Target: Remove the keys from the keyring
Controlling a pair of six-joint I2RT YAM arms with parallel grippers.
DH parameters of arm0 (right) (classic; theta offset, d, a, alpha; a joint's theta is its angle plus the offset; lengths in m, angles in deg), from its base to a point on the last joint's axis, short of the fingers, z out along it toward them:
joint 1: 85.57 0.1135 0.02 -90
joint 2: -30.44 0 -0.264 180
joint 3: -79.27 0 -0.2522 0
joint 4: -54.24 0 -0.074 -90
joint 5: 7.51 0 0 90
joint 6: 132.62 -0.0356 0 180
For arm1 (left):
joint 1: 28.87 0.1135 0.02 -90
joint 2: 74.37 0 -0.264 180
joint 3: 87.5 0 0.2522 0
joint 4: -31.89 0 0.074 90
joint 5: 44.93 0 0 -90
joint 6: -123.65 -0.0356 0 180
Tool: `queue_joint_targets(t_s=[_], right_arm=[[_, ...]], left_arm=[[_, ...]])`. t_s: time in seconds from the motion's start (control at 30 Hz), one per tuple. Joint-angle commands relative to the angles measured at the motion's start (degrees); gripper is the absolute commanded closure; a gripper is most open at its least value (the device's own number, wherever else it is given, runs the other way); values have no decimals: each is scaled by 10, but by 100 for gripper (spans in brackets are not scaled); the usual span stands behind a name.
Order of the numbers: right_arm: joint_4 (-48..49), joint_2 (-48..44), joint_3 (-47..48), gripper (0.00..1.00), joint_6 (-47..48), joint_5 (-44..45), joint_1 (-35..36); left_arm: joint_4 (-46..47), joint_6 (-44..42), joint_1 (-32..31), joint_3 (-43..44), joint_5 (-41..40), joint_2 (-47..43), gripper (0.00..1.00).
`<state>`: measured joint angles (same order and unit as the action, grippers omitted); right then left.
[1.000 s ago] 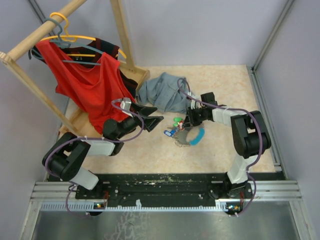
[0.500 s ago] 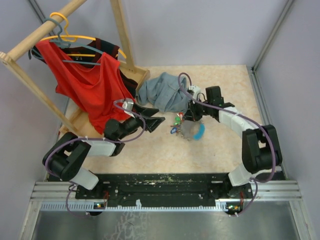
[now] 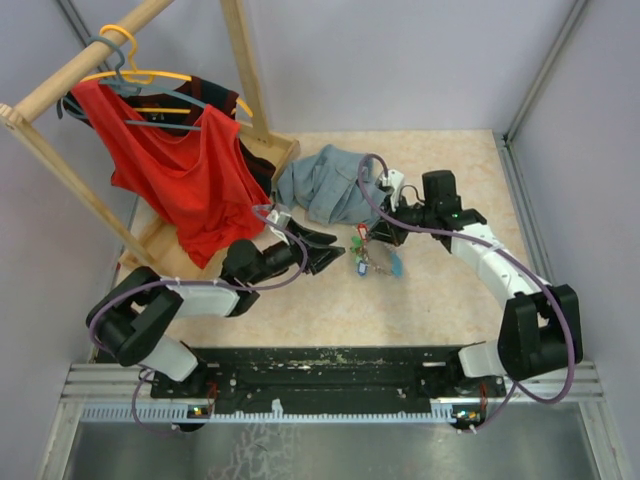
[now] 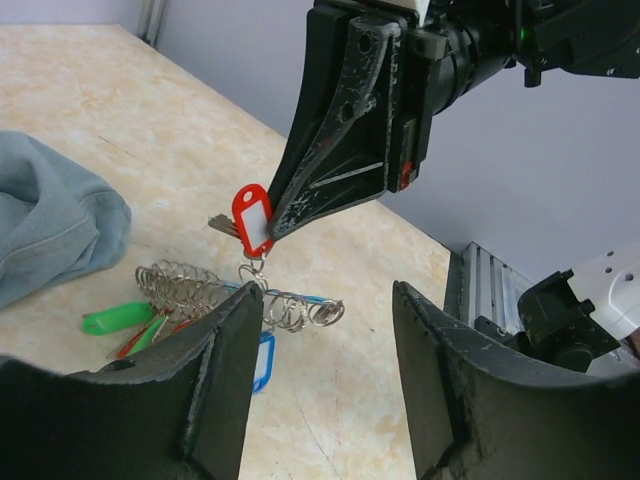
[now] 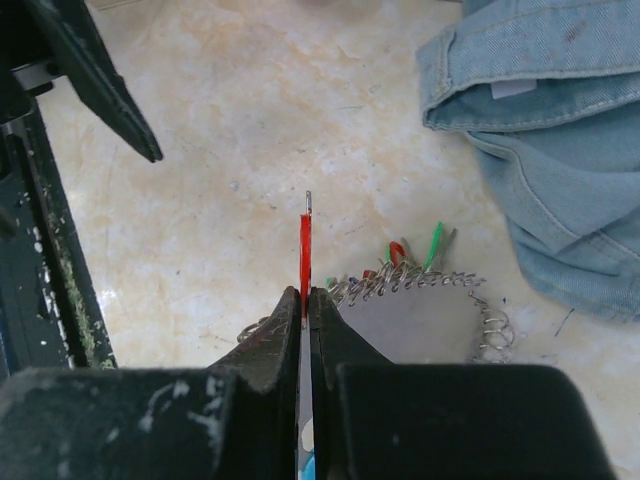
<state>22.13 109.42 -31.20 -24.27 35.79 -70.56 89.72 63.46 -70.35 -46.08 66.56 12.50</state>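
right claw (image 4: 275, 228) clenched on the red key (image 4: 252, 218), pinching the plastic head flat between its two tips; from the right wrist the key shows edge-on, a thin red line running straight out ahead of the fingertips (image 5: 290, 318); from the left wrist its long axis stands near upright, slightly tilted, lower end joined to the silvery coil of the keyring (image 4: 185, 288); a bit of metal pokes out from behind the head on the side away from the claw.

keyring sits just below and ahead of the right claw tips, coil stretched roughly crosswise to the claw; i cannot tell whether it is off the table; green key (image 4: 118, 318) lies low by the coil, long axis crosswise, on the side nearer the grey-blue garment (image 4: 40, 225); blue key (image 4: 262, 360) under the coil, partly hidden by my left finger.

left claw (image 4: 325, 300) partly open, jaws well apart, nothing between them; it faces the right claw, keyring near and straight ahead of its tips, not touching.
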Motion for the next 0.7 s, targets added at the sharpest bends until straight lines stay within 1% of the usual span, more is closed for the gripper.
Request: queue_joint_targets(t_s=[0.0, 0.07, 0.17, 0.3, 0.5, 0.67], right_arm=[[-13, -45, 22, 100, 31, -68, 8], [-23, -52, 28, 100, 34, -88, 8], [-36, -58, 33, 100, 41, -114, 5], [-55, -62, 41, 100, 52, -144, 1], [-73, -60, 53, 100, 55, -172, 1], [-80, -61, 59, 100, 54, -195, 1]], left_arm=[[67, -5, -5, -12, 19, 11, 41], [115, -13, -6, -13, 31, 27, 42], [152, -21, -5, 0, 63, 54, 43], [173, -16, -6, 19, 90, 83, 45], [201, -28, -11, 27, 102, 102, 44], [179, -57, -25, 49, 95, 112, 44]])
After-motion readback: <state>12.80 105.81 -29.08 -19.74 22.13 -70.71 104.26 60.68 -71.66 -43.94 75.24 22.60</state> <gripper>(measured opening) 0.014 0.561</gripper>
